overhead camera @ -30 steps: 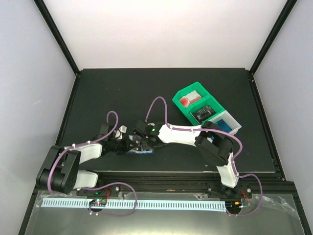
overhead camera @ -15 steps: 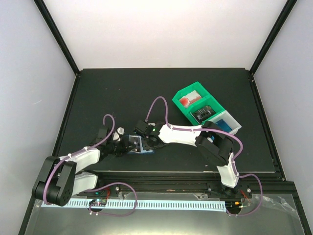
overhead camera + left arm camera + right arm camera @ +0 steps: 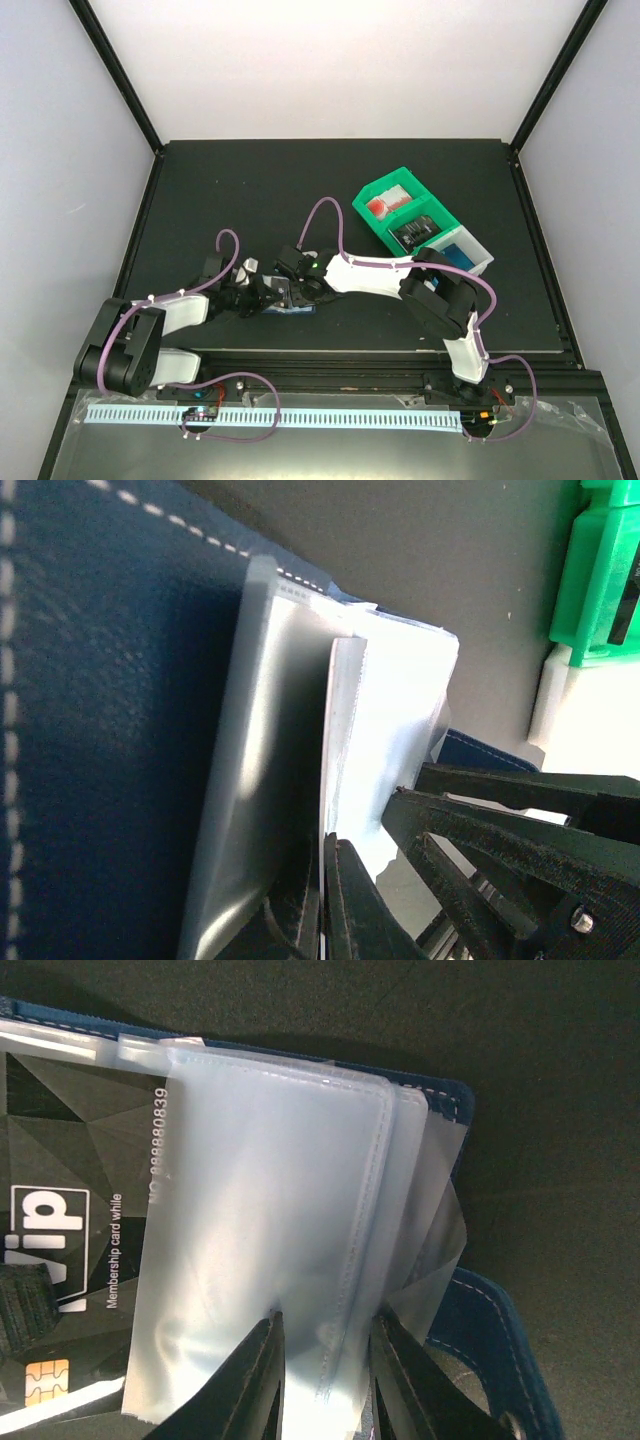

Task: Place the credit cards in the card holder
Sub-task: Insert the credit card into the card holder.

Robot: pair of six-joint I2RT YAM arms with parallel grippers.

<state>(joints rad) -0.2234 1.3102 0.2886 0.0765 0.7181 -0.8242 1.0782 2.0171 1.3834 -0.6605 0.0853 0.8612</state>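
Clearly, the left hand (image 3: 325, 875) holds the black card and the right hand (image 3: 326, 1345) clamps a sleeve (image 3: 270, 1210) edge of the card holder (image 3: 490, 1320), probably floppy and slippery.

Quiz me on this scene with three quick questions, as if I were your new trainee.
1. True or false: the card holder is folded shut.
2. What do the right arm's jaws pinch? A) clear sleeves B) the green bin C) nothing
3. What colour is the card printed "Membership card"?
Key: 1 false, it lies open; 2 A; 3 black.
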